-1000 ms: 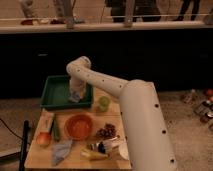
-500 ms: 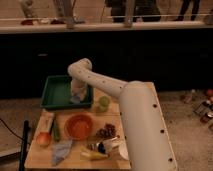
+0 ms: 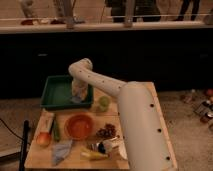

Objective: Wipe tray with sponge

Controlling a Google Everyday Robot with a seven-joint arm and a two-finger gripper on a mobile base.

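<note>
- Since the earlier frames, the gripper (image 3: 78, 93) has edged slightly toward the right side of the green tray (image 3: 52, 94), while everything on the table has kept its place.
- It hangs low inside the tray, close to the right wall, with the arm (image 3: 102, 82) bending down to it from above.
- Whether it is clamped or released cannot be told, and the sponge cannot be made out apart from it.
- Just outside the tray wall, to the right of the gripper, sits a green fruit (image 3: 103, 103).
- Nearer the camera than the gripper, an orange bowl (image 3: 79, 126) stands on the wooden table (image 3: 35, 161), with dark grapes (image 3: 106, 132) on its right.
- Further toward the camera and to the gripper's left lie a red fruit (image 3: 43, 139) and a blue-grey cloth (image 3: 61, 152).
- A yellow banana (image 3: 92, 155) lies by the table's front edge, well apart from the gripper.
</note>
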